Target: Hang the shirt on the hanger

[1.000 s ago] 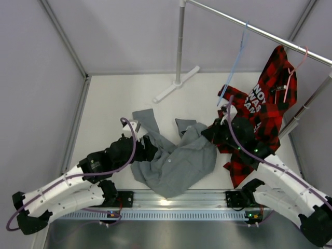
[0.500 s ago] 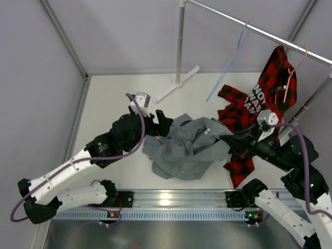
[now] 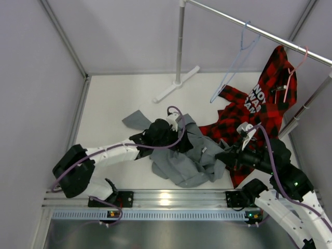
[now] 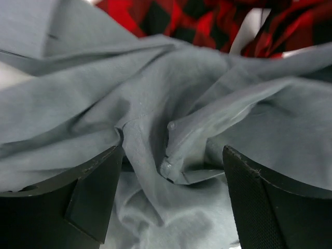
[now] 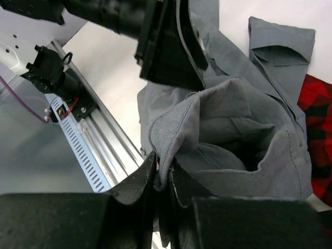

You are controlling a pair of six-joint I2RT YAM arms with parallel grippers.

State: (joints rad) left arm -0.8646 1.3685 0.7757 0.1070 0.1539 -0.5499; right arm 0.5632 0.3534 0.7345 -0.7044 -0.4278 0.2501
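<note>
Shirt (image 3: 187, 155) lay crumpled on the desk (image 3: 114, 98), touching the plaid shirt (image 3: 259, 104). Left end effector (image 4: 171, 171) stood open over its folds. Right end effector (image 5: 162, 181) was closed, pinching a raised fold. Hanger (image 3: 228, 68) hung from the rail (image 3: 280, 39).

Open table (image 3: 111, 98) at the back left, wide enough for a claw. Mid-back the rack post (image 3: 180, 41) and its foot block the way. On the right the plaid shirt (image 3: 262, 106) drapes down beneath the hanger (image 3: 228, 70) and crowds that side. The grey shirt (image 3: 194, 163) is heaped in front.
</note>
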